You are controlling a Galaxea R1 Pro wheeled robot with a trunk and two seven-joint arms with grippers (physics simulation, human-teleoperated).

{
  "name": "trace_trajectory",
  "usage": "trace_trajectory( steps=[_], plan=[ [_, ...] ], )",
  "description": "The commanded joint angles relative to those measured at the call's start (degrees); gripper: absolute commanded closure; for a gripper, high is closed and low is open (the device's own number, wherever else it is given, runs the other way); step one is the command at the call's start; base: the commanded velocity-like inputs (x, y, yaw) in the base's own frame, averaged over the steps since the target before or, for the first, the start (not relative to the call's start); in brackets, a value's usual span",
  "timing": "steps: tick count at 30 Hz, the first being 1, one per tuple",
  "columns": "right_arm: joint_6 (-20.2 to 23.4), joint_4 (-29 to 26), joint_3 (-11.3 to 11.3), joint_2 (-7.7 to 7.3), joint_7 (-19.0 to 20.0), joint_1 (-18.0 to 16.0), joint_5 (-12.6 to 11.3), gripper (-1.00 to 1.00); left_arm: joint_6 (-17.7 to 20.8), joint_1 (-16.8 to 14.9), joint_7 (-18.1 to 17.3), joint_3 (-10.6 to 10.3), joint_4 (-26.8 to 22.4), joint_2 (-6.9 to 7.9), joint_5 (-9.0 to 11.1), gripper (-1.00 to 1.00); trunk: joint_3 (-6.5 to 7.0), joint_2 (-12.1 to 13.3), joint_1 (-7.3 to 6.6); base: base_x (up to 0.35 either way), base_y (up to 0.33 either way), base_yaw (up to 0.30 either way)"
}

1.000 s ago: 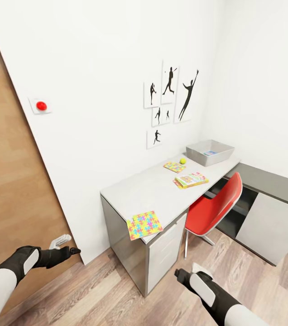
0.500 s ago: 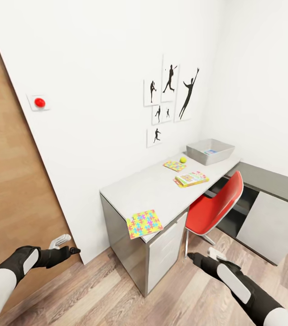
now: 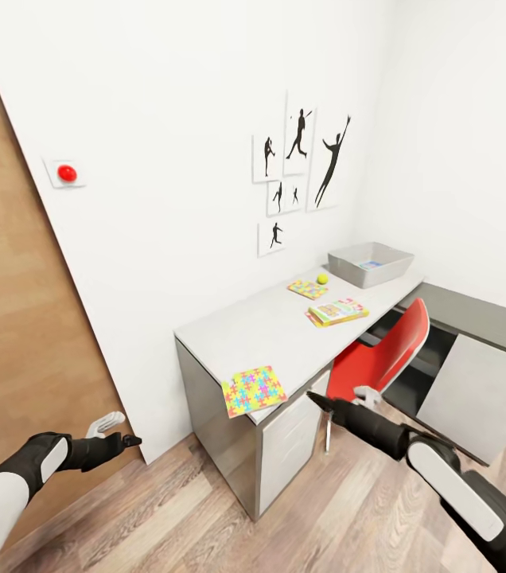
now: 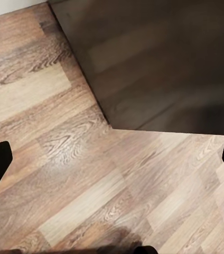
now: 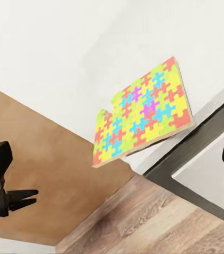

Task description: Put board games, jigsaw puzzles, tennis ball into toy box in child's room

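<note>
Head view — right gripper (image 3: 313, 396) near jigsaw puzzle (image 3: 254, 391) overhanging desk (image 3: 269, 330) corner.
Both grippers' fingers stood apart — left gripper (image 3: 130, 438) over floor (image 4: 91, 174).

Head view looks down at desk (image 3: 261, 334) — right wrist nears its corner.

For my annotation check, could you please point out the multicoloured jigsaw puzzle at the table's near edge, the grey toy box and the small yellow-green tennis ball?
multicoloured jigsaw puzzle (image 3: 254, 391), head view, centre.
grey toy box (image 3: 355, 274), head view, front wall.
yellow-green tennis ball (image 3: 321, 279), head view, centre.
</note>
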Motion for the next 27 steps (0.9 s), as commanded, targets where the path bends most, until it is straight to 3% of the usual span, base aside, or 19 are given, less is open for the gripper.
trace_trajectory(
  steps=[1,12,23,27],
  plan=[
    [0.08,-1.01,0.07,0.05,0.13,-0.04,-0.24,-1.00,0.49,-0.03,0.09,-0.01,-0.03,0.00,0.59,-1.00,-0.26,-0.47,0.23,0.000,0.000,0.000],
    [-0.56,-4.77,-0.13,4.07,0.81,-0.01,0.09,-1.00,0.28,-0.03,0.17,-0.01,-0.03,-0.06,0.62,-1.00,-2.23,-4.88,2.65,0.000,0.000,0.000],
    [-0.67,-5.06,-0.01,4.65,0.53,0.00,0.28,-1.00,0.56,-0.21,-0.46,0.36,-0.08,0.27,0.76,-1.00,-4.21,-9.29,5.06,0.000,0.000,0.000],
    [-0.69,-5.32,-0.05,4.62,0.66,0.00,0.13,-1.00,0.66,-0.40,-0.64,2.53,-0.26,0.51,0.83,-1.00,-4.92,-10.89,5.94,0.000,0.000,0.000]
  ],
)
